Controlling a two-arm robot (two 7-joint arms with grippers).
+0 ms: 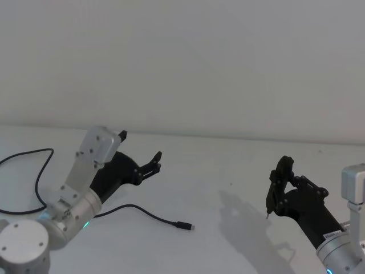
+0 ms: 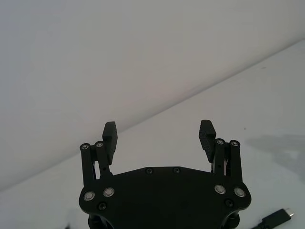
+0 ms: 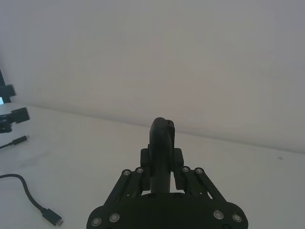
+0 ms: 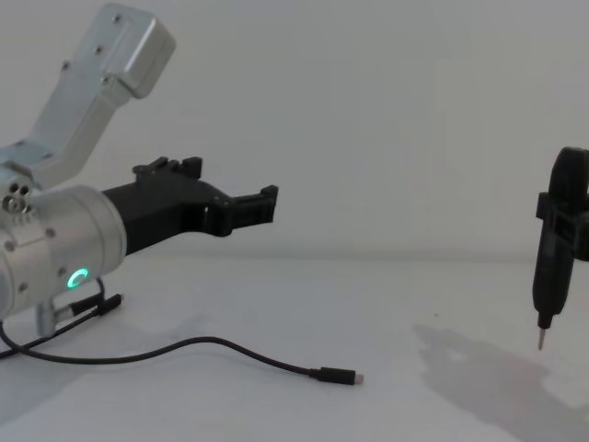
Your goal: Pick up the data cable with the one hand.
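Observation:
The data cable [image 1: 149, 215] is a thin black cord lying on the white table, and its plug with a silver tip [image 1: 185, 226] points right. It shows from the side in the chest view [image 4: 221, 344], and its plug shows in the left wrist view [image 2: 281, 217]. My left gripper [image 1: 140, 146], the one hand with the green ring, hovers above and behind the cord. It is open [image 2: 158, 129] with nothing between its fingers, well clear of the table in the chest view [image 4: 230, 184]. My right gripper [image 1: 278, 178] hangs at the right, shut on a black tool [image 3: 162, 136] with a thin metal tip [image 4: 540, 343].
More black cord [image 1: 25, 154] loops over the table at the far left, behind my left arm. A second small plug [image 4: 104, 305] lies near my left wrist. The white table [image 1: 228, 188] meets a plain white wall behind.

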